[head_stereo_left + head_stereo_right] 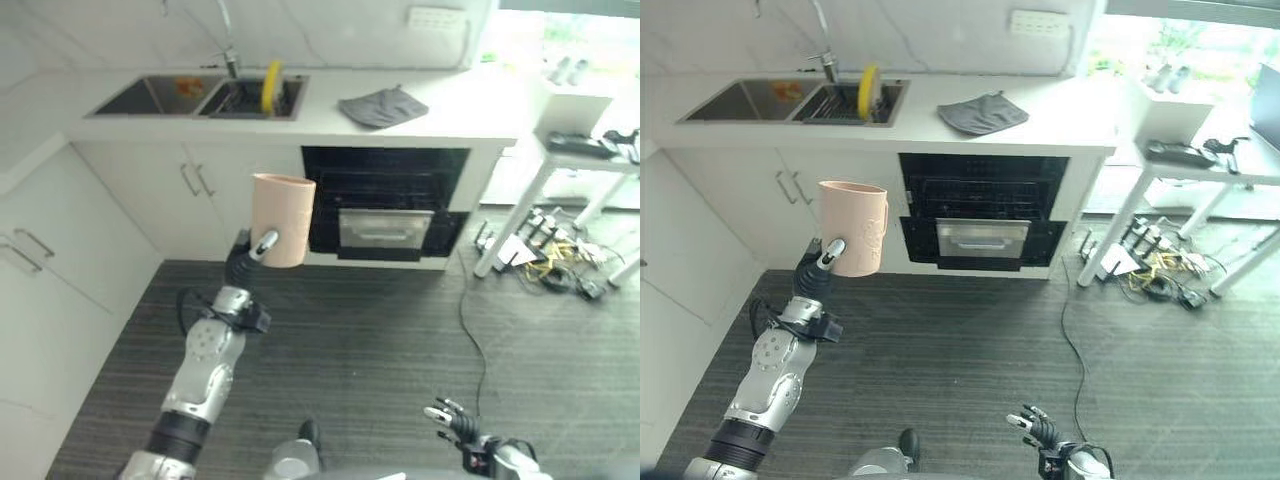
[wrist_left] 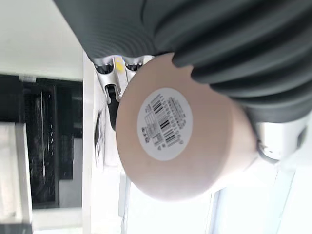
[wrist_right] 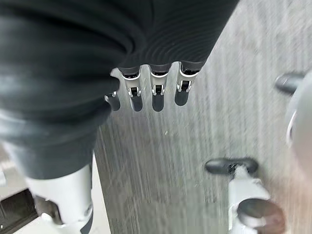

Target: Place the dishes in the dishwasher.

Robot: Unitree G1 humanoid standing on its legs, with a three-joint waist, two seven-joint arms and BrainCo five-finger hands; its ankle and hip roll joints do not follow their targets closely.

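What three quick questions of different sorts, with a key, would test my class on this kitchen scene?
1. True or false: the left hand holds the pink cup.
2. Where is the grey cloth? A in the sink, B on the counter, C on the floor.
3. Fill in: the right hand hangs with fingers ___ above the floor.

Key: 1 true; 2 B; 3 open.

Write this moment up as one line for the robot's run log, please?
left hand: shut on pink cup, held up | right hand: open, low over floor | dishwasher: open, ahead | yellow plate: in sink
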